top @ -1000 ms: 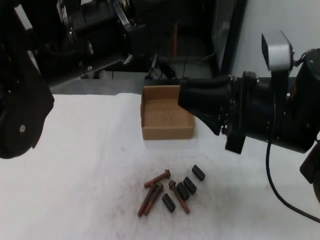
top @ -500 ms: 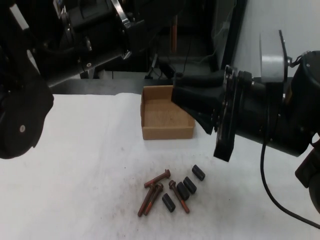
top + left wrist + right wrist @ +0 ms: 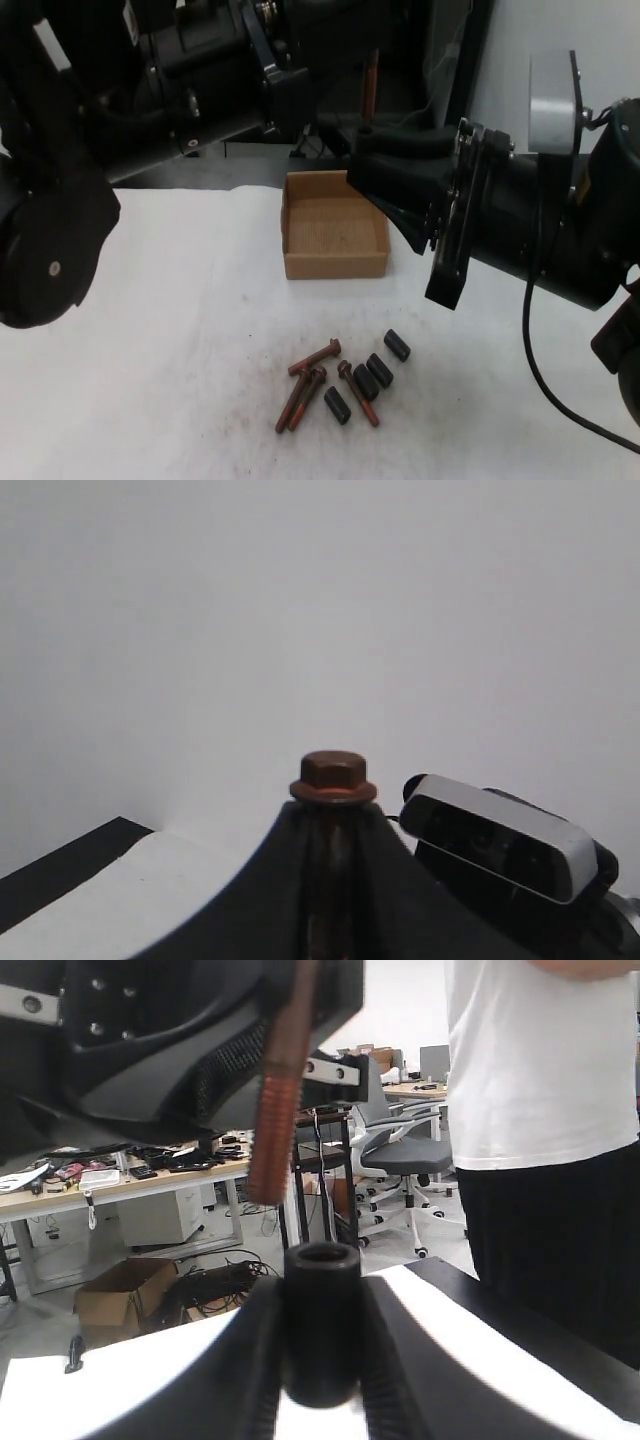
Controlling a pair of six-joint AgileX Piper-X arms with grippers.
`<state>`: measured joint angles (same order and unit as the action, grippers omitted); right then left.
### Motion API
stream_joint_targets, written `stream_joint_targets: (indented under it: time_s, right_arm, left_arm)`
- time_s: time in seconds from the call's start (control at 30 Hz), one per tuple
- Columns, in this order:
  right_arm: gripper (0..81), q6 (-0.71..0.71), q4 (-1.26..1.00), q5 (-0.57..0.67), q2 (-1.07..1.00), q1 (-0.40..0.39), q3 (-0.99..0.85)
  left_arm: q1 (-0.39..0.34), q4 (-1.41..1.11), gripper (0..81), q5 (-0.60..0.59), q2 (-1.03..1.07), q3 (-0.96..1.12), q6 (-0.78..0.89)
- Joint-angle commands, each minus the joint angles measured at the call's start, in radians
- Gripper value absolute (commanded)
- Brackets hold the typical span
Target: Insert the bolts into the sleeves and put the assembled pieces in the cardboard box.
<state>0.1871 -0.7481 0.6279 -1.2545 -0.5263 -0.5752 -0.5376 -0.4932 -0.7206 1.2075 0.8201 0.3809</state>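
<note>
My left gripper (image 3: 335,820) is shut on a copper bolt (image 3: 333,778), hex head toward its camera. My right gripper (image 3: 320,1305) is shut on a black sleeve (image 3: 321,1315), open end up. In the right wrist view the bolt's (image 3: 275,1130) threaded tip hangs just above the sleeve's mouth, a little to one side. In the high view that bolt (image 3: 369,85) hangs over the right arm's fingers above the cardboard box (image 3: 335,262). Four loose bolts (image 3: 314,357) and several sleeves (image 3: 397,345) lie on the white cloth in front.
The box stands open at the middle back of the cloth. A person in a white shirt (image 3: 540,1060) stands behind the bench. The left arm's dark bulk (image 3: 45,250) hangs over the cloth's left side.
The held bolt has shifted right and a little down, closer to the right gripper's sleeve. The right arm moved left toward it, then steadied. The loose parts have not moved.
</note>
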Motion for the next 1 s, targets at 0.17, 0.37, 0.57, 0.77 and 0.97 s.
stream_joint_targets:
  time_s: [0.17,0.37,0.57,0.77,0.97]
  right_arm:
    - [0.8,0.007,-0.02,-0.003,0.01,0.001,-0.001]
    - [0.8,0.007,-0.02,-0.003,0.01,0.001,-0.001]
    - [0.8,0.007,-0.02,0.011,0.01,0.001,-0.001]
    - [0.8,0.007,-0.02,0.023,0.01,0.001,-0.001]
    - [0.8,0.007,-0.02,0.014,0.01,0.001,-0.001]
  left_arm:
    - [-0.003,0.098,0.3,0.01,-0.001,0.003,-0.077]
    - [-0.003,0.123,0.3,0.01,-0.001,0.003,-0.128]
    - [-0.003,0.123,0.3,0.063,-0.001,0.003,-0.128]
    - [-0.003,0.123,0.3,0.062,-0.001,0.003,-0.128]
    - [-0.003,0.123,0.3,0.052,-0.001,0.003,-0.115]
